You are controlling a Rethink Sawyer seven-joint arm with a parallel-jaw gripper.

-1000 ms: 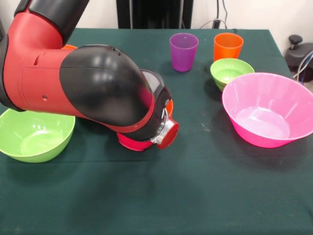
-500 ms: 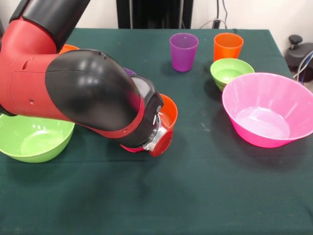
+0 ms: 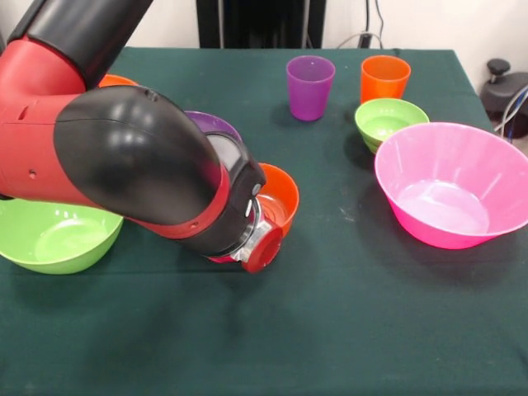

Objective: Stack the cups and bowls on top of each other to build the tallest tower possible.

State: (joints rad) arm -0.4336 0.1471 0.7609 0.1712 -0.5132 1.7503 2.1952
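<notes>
The arm (image 3: 140,157) lies low across the left and middle of the table and hides the gripper. The tower shows at its right side: the small orange bowl (image 3: 280,196), with only a sliver of the red-magenta bowl (image 3: 219,258) under the arm's wrist. The purple cup (image 3: 309,87) and the orange cup (image 3: 384,77) stand upright at the back. The small green bowl (image 3: 389,120) sits in front of the orange cup. The huge pink bowl (image 3: 454,183) is at the right. The yellow cup is hidden.
The large lime green bowl (image 3: 54,235) sits at the left, partly under the arm. A rim of the purple bowl (image 3: 214,124) and a rim of the large orange bowl (image 3: 115,81) show behind the arm. The green table cloth (image 3: 346,330) runs along the front.
The arm has swung toward the picture's left, uncovering more of the small orange bowl and the purple bowl's rim. The small orange bowl and the red-magenta bowl have shifted a little; the other bowls and cups have not moved.
</notes>
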